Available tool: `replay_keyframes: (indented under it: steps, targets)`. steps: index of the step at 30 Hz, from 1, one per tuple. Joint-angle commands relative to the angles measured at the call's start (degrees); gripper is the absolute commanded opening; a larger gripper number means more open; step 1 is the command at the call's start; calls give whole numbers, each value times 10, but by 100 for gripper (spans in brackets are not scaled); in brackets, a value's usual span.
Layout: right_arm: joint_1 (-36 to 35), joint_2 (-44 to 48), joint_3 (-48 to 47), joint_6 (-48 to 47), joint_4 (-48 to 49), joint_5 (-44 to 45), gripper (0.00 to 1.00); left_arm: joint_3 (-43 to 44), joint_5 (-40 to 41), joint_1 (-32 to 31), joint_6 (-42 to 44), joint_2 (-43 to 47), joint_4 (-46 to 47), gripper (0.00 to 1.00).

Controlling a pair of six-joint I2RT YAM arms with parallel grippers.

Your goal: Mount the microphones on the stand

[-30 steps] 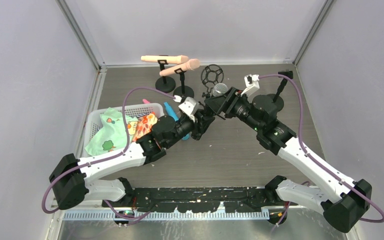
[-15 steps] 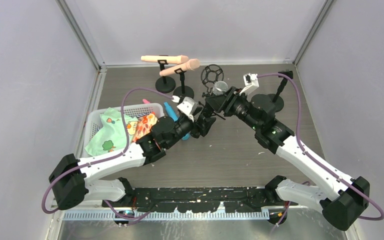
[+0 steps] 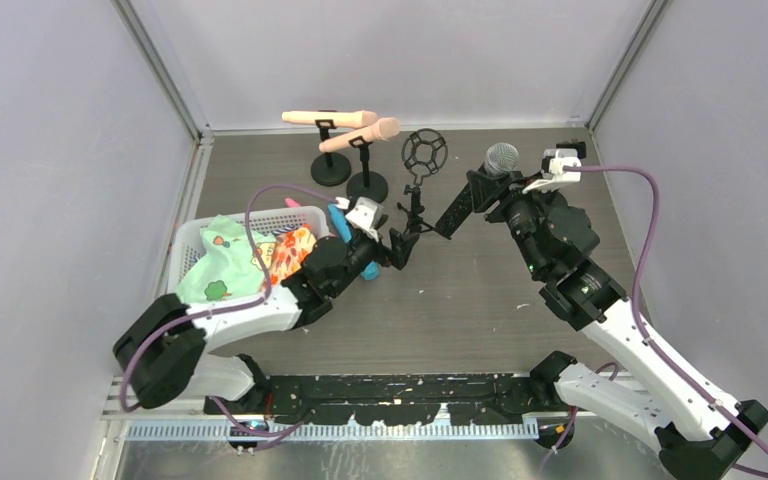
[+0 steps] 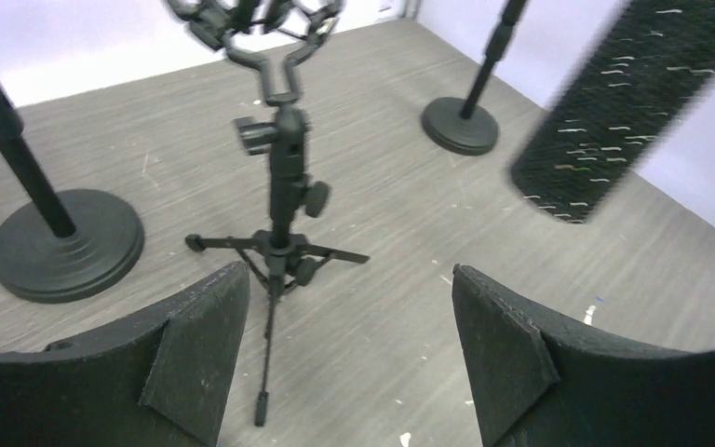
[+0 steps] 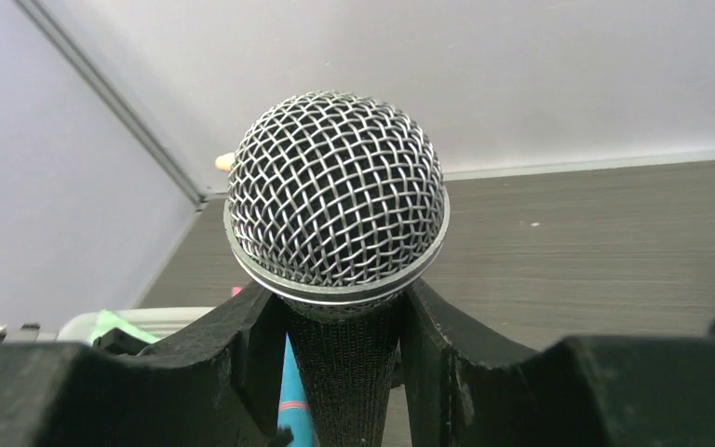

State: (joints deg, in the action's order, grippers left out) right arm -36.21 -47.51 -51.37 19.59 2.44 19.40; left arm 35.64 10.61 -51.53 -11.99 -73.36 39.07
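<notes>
Black microphone (image 3: 463, 205) aloft, tilted, beside tripod stand (image 4: 284, 177); right pincer (image 5: 340, 307) clamped just below mesh head. Left pincer (image 4: 349, 279) apart, empty, facing stand. Risks: mic tail clips light tripod, topples it; grip near head lets body pivot.

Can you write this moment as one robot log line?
right hand: shut on black microphone with silver mesh head | left hand: open, facing black tripod stand

Ahead of left gripper (image 4: 346, 279): tripod stand (image 4: 279, 214) blocks.
Left of tripod stand: round-base stands (image 3: 367, 185) crowd.
Right of tripod stand: bare floor (image 3: 480, 270); black microphone (image 3: 460, 205) slants above.
</notes>
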Motion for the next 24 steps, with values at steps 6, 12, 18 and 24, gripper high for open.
replay_keyframes:
  steps: [6, 12, 18, 24]
  targets:
    - [0, 39, -28, -87, 3, 36, 1, 46, -160, 131, -70, -200, 293, 78]
    - [-1, 65, -28, -88, -20, 33, 1, 112, -263, 174, -97, -277, 348, 77]
    - [-1, 74, -30, -87, -39, 32, 1, 143, -342, 187, -117, -294, 362, 78]
    - [-1, 68, -39, -79, -41, 25, 1, 177, -339, 189, -109, -305, 317, 79]
